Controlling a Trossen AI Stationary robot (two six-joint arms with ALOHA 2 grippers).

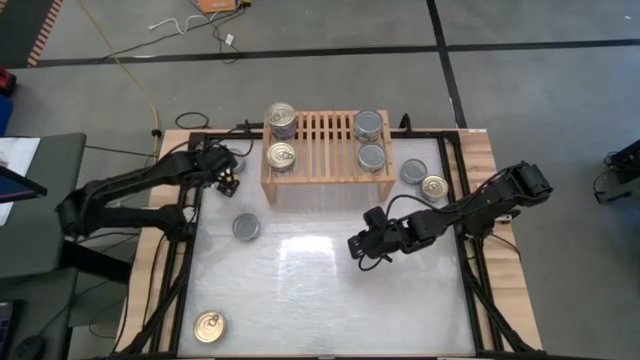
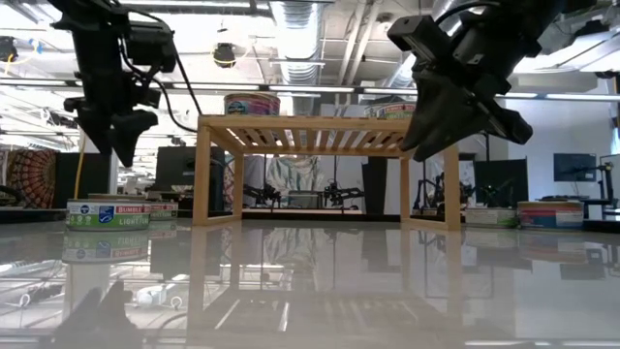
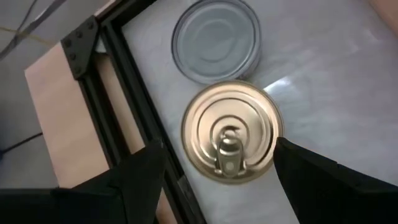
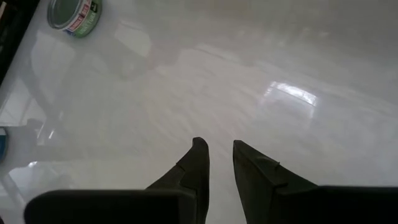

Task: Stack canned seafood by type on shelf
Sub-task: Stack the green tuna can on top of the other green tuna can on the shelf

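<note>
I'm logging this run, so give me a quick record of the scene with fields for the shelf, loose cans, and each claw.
shelf: light-wood rack at the back of the table, four cans on top
gold-top cans on shelf: two at its left end
silver-top cans on shelf: two at its right end
loose cans: silver one mid-table, gold one at front left, a pair right of the shelf
left claw: open, above a gold-top can left of the shelf
right claw: empty, fingers narrowly apart, over bare table centre
</note>
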